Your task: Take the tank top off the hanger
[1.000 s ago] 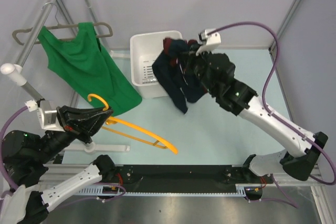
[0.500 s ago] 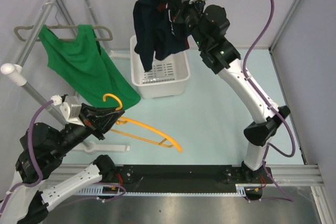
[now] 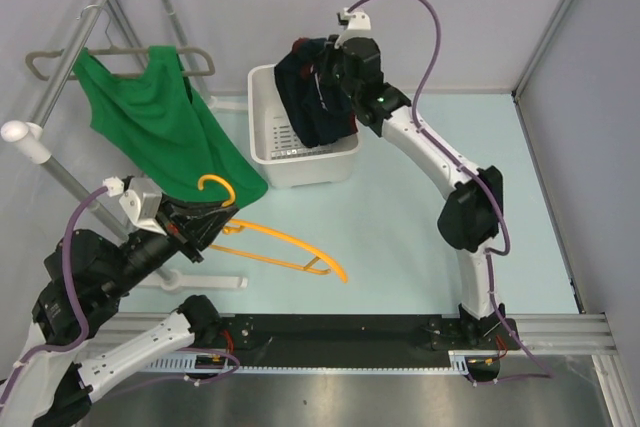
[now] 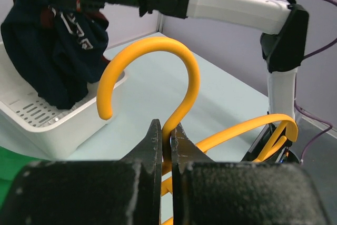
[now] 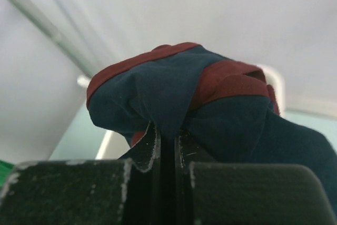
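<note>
Far left, the bright green sleeveless tank top point(image 3: 160, 132) hangs on the thin grey-beige hanger point(image 3: 110, 49), hooked over a slanted metal rail point(image 3: 60, 77). Below it, the left gripper point(image 4: 166, 130) pinches the hook of a bright orange plastic hanger point(image 4: 184, 77). Further right, the right gripper point(image 5: 167, 135) pinches a dark navy, red-striped garment point(image 5: 158, 88) over a white plastic basket point(image 3: 300, 162) on the pale bench point(image 3: 400, 237).

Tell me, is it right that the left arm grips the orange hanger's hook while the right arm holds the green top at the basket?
Not quite. The right end effector holds the navy garment, not the green top, at the basket; the right wrist view shows it. The left end effector does grip the orange hanger by its hook.
</note>
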Controlling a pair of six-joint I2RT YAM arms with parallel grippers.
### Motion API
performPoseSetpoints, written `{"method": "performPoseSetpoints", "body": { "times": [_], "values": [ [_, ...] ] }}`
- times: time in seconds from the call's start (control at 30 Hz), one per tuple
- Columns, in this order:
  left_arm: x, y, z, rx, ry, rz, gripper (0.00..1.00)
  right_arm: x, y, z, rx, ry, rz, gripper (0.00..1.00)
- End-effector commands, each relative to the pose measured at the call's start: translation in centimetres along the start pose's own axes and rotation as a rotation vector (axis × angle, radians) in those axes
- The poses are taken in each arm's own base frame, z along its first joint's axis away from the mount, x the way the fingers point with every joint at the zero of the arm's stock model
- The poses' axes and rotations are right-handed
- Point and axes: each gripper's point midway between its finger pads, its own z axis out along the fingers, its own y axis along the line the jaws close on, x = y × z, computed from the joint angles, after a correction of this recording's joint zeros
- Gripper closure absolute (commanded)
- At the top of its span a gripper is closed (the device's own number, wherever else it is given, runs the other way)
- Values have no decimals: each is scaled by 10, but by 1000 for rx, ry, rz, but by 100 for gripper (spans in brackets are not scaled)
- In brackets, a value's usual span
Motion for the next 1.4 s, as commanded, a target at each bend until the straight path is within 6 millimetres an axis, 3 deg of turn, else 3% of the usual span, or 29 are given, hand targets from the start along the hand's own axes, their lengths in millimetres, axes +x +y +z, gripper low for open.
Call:
{"method": "performPoseSetpoints", "body": {
  "times": [0.0,0.07,0.13,0.17,0.23,0.27,0.43,0.47,0.5,0.6,0.67,0.7,0.73,0.8,0.83,0.9,0.93,1.1,1.2,1.3,1.37],
  "values": [
    [-4,4,7,-21,-6,18,100,30,33,8,-95,106,75,100],
    [-4,4,8,-21,-6,13,100,54,34,13,-90,184,73,93],
    [-1,5,9,-27,0,7,100,63,35,18,-82,226,88,84],
    [0,5,10,-27,3,4,100,77,30,14,-74,288,87,63],
    [3,5,12,-32,11,-6,100,83,20,12,-62,346,114,50],
    [6,6,14,-37,24,-9,100,85,15,2,-47,393,115,33],
    [13,8,25,-56,62,-23,100,62,7,-44,-108,456,84,5],
    [15,8,27,-56,68,-23,100,37,12,-64,-125,432,68,1],
    [17,10,30,-62,76,-20,100,46,7,-74,-118,466,51,0],
    [19,16,32,-97,89,-6,100,32,8,-122,-157,499,-13,0],
    [23,20,35,-115,105,-4,100,35,4,-147,-169,530,-44,1],
    [25,21,35,-126,110,-6,100,10,7,-173,-190,481,-47,0],
    [27,22,37,-129,118,-7,100,34,3,-186,-201,543,-40,0],
    [31,23,40,-135,127,-18,100,29,7,-212,-240,537,-13,0],
    [32,23,41,-135,135,-21,100,31,13,-238,-295,553,12,0],
    [36,22,46,-137,150,-29,100,34,23,-262,-368,574,52,0],
    [38,23,48,-138,159,-30,100,34,35,-287,-459,580,78,0],
    [41,22,55,-142,179,-46,100,45,85,-368,-821,599,135,0],
    [41,20,58,-141,185,-65,100,67,101,-397,-890,631,126,0],
    [40,20,61,-145,183,-83,100,82,107,-401,-845,627,102,3],
    [39,20,62,-149,178,-95,100,82,116,-407,-849,609,120,10]
  ]
}}
